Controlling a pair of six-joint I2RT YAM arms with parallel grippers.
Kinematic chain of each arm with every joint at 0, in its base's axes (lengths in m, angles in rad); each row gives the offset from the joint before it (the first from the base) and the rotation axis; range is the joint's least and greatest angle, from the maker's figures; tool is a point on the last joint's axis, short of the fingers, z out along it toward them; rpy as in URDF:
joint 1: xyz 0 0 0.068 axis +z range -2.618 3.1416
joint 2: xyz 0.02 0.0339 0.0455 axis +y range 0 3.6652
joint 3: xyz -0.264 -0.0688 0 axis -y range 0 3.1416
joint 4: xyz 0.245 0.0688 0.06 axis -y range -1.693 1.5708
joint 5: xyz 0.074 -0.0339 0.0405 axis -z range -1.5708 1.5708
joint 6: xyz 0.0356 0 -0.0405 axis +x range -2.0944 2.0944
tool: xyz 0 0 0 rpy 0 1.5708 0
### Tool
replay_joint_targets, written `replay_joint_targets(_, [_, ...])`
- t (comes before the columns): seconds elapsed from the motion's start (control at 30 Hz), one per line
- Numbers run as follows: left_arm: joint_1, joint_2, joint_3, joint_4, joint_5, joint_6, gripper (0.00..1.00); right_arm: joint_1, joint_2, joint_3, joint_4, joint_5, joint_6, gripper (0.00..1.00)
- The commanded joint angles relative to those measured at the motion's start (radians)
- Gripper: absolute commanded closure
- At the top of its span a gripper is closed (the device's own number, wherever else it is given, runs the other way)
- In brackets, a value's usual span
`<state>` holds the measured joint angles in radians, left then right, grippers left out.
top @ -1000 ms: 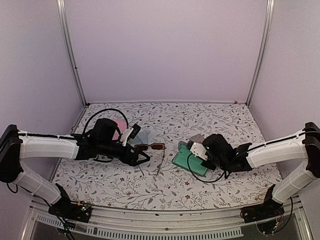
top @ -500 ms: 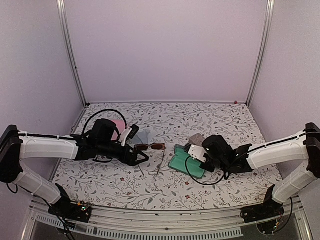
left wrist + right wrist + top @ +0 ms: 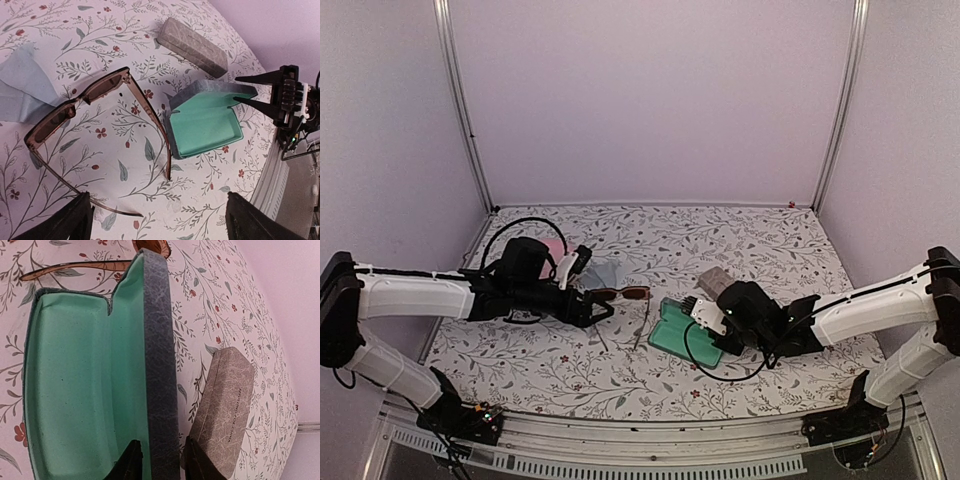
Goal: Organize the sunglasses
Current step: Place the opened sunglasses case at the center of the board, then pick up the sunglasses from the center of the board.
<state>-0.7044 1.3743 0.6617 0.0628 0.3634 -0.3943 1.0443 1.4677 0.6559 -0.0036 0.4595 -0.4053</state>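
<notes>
The step in hand, I judge, is getting the brown-lensed sunglasses (image 3: 102,86) into the open case (image 3: 205,132). They lie on the bench (image 3: 720,240) just beside the case, at the end away from the right pincer (image 3: 161,441). Their temples are spread, and one temple tip lies almost against the case wall.

The left pincer (image 3: 157,197) hovers over them, jaws wide apart and empty. The right pincer straddles the rim of the raised lid, one finger on each side. It does not clamp the rim but merely brackets it.

To do it well, the left pincer should take the frame at the bridge or a hinge, never on a lens. Spread temples will likely foul the mint lining, so they want folding first. The lid should be held back throughout.

A closed grey-brown case (image 3: 225,400) lies just behind that lid. It carries one line of small capitals along its side, too small to read surely. No other writing shows.
</notes>
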Motion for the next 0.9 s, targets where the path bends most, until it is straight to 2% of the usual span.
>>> replay_joint_targets(0.0, [0.013,-0.032,-0.025,-0.003,-0.069,-0.010,0.07,0.008,-0.025,0.008,-0.025,-0.002,0.041,0.60])
replay_joint_targets(0.17, [0.013,-0.037,-0.041,-0.017,-0.151,-0.019,0.07,0.008,-0.048,0.008,-0.031,-0.018,0.080,0.45])
replay_joint_targets(0.3, [0.014,-0.021,-0.043,-0.022,-0.201,-0.022,0.09,0.008,-0.091,0.010,-0.029,-0.029,0.110,0.37])
replay_joint_targets(0.6, [0.036,0.128,0.007,-0.029,-0.237,-0.027,0.25,0.008,-0.242,0.022,-0.026,-0.054,0.152,0.25])
replay_joint_targets(0.7, [0.044,0.176,0.017,-0.007,-0.232,-0.037,0.31,0.008,-0.258,0.024,-0.025,-0.047,0.175,0.21])
replay_joint_targets(0.87, [0.045,0.231,0.036,0.038,-0.218,-0.054,0.40,0.007,-0.242,0.024,-0.034,-0.042,0.219,0.20])
